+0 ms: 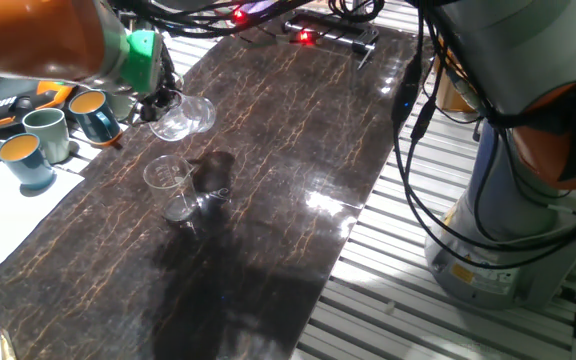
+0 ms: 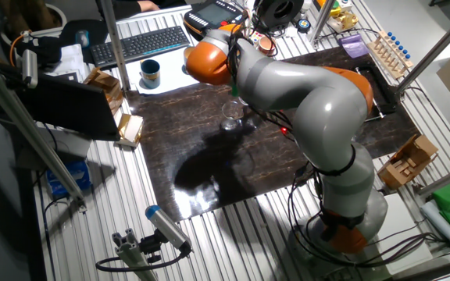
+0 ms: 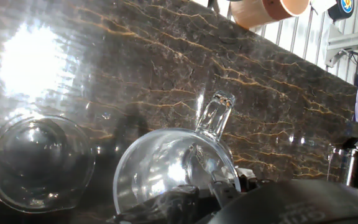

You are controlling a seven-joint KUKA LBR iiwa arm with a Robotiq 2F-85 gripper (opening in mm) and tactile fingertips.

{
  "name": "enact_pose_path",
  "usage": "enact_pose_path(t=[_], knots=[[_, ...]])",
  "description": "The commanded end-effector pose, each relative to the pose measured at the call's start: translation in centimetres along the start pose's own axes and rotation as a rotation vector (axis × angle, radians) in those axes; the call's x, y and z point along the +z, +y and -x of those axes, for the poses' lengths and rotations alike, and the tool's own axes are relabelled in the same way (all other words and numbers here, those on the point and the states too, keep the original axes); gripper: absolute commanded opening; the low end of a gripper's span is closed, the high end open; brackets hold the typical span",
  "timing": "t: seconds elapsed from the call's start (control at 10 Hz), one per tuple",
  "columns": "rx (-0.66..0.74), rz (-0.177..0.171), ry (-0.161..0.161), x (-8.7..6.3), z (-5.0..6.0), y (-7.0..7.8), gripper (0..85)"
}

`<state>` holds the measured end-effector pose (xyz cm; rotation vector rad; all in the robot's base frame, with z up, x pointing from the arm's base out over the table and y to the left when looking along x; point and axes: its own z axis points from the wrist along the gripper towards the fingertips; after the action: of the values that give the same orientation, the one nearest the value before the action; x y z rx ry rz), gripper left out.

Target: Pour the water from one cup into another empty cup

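- Tumbler (image 1: 185, 118): tilted on its side, held off the dark marbled counter (image 1: 268, 200), rim gripped by the jaws of the gripper (image 1: 160, 103).
- Water: cannot tell.
- Flared cup (image 1: 168, 185): upright on the counter, at 6 o'clock of the tumbler.
- Ceramic mugs (image 1: 46, 135): at 9 o'clock.

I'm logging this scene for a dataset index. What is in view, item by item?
tumbler: 1, clear, tilted in the gripper above the table
cup: 1, clear, upright on the table below the tumbler
table: 1, dark marbled top
mugs: about 4, blue, grey-green, orange insides, on the white surface left of the table
keyboard: 1, black, behind the table
rack: 1, wooden, far side
arm: 1, grey and orange
gripper: 1, fingers shut on the tumbler
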<state>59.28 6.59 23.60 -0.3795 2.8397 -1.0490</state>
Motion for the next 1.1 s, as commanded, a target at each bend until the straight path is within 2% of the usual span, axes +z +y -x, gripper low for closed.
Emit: enact_pose_path(t=[0.0,0.4,0.6,1.0], knots=[[-0.001,-0.005,-0.001,0.0,0.0,0.0,0.7],[-0.009,-0.060,-0.005,-0.2,0.1,0.5,0.7],[-0.008,-0.067,-0.003,-0.2,0.1,0.6,0.7],[-0.013,-0.108,-0.008,-0.3,0.1,1.0,0.7]])
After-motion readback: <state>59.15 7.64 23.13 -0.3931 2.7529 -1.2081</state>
